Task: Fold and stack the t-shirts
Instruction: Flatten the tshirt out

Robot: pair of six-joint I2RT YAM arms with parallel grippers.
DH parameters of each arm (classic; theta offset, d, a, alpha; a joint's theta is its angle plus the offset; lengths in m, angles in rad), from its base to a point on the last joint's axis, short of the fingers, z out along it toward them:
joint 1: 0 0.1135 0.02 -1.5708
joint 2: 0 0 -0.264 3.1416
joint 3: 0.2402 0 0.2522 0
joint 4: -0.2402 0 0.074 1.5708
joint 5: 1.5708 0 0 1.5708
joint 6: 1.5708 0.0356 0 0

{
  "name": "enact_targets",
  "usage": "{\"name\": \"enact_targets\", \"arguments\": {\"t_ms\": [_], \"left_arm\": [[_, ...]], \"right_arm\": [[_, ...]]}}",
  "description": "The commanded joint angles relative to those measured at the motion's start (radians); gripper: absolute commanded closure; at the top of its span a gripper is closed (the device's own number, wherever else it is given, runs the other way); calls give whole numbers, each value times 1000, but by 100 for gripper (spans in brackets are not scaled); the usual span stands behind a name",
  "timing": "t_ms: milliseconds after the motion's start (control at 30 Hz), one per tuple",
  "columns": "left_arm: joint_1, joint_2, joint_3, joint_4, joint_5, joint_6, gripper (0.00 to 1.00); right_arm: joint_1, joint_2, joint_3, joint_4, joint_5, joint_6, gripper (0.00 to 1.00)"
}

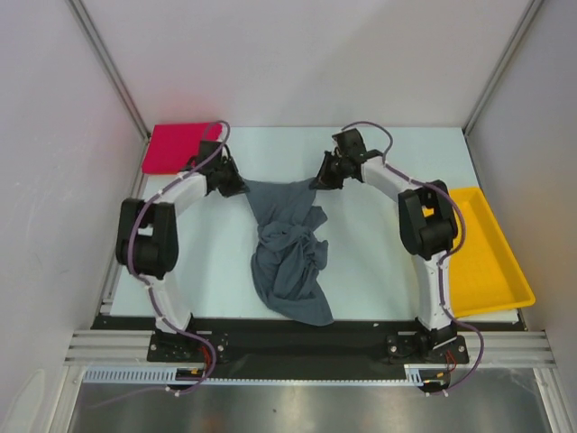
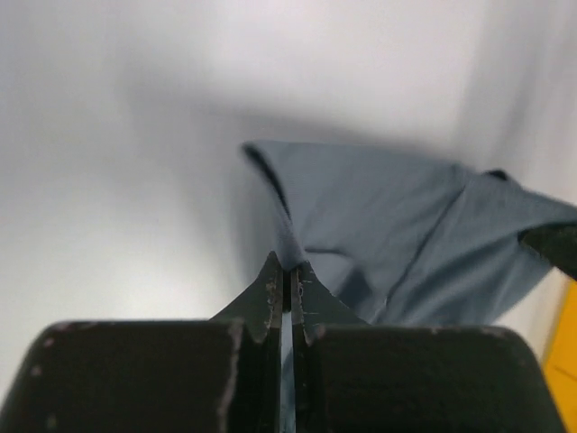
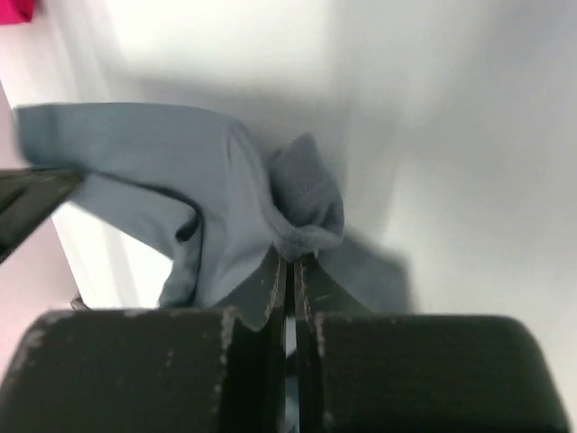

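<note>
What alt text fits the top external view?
The left claw and right claw each pinch the far edge of the grey t-shirt, its rest crumpled toward the near edge. A red tray lies at the far-left corner, a yellow tray right.

Left arm [image 1: 171, 203] partly hides the red tray [image 1: 173, 147].

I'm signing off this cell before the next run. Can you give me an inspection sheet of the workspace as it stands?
Surface: pale table, no spills seen.
Job's things: grey t-shirt bunched mid-table, its far edge lifted between the two arms; red tray lying flat at the far left corner.
Clutter: yellow tray at the right edge.
Grippers: left gripper and right gripper, fingers shut on the grey t-shirt.
Cables: purple cables routed along both arms, none on the cloth.
Surroundings: white enclosure walls, metal frame posts.
</note>
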Motion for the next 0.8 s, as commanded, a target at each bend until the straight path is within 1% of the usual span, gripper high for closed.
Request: {"name": "enact_targets", "arguments": {"t_ms": [0,67,100,133,167,200,267,300,333,467,533,633,667,733,767], "left_arm": [[-14,-277,65,-10,-17,66,100],[-30,-366,56,-23,-14,74,100],[-45,-463,49,-27,-9,74,100],[-51,-508,36,-25,-3,66,100],[-59,-562,10,-17,8,60,100],[-68,-652,-10,-8,29,45,100],[-71,-742,-20,1,49,34,100],[-71,-777,-20,-4,60,37,99],[-71,-855,-13,-8,68,43,100],[-96,-980,53,-54,104,75,100],[-108,-1032,44,-27,166,20,100],[-117,-1078,-2,21,198,-53,100],[-117,-1101,-20,24,198,-60,100],[-120,-1118,-40,21,184,-66,100],[-119,-1130,-63,13,178,-70,100]], "right_arm": [[-26,-248,78,-117,224,-53,100],[-38,-352,58,-144,312,-55,100],[-43,-401,45,-155,330,-56,100],[-46,-497,42,-164,345,-64,100],[-45,-540,41,-196,377,-73,100],[-45,-632,30,-224,406,-90,100],[-45,-717,16,-248,437,-102,100],[-46,-764,10,-259,445,-113,100],[-45,-844,7,-272,452,-128,100],[-45,-1011,31,-315,497,-173,100],[-43,-1044,54,-318,508,-185,100],[-43,-1021,157,-336,476,-219,100],[-43,-1009,197,-315,453,-228,100],[-32,-944,215,-266,430,-243,100],[-25,-905,228,-212,417,-248,100]]}}
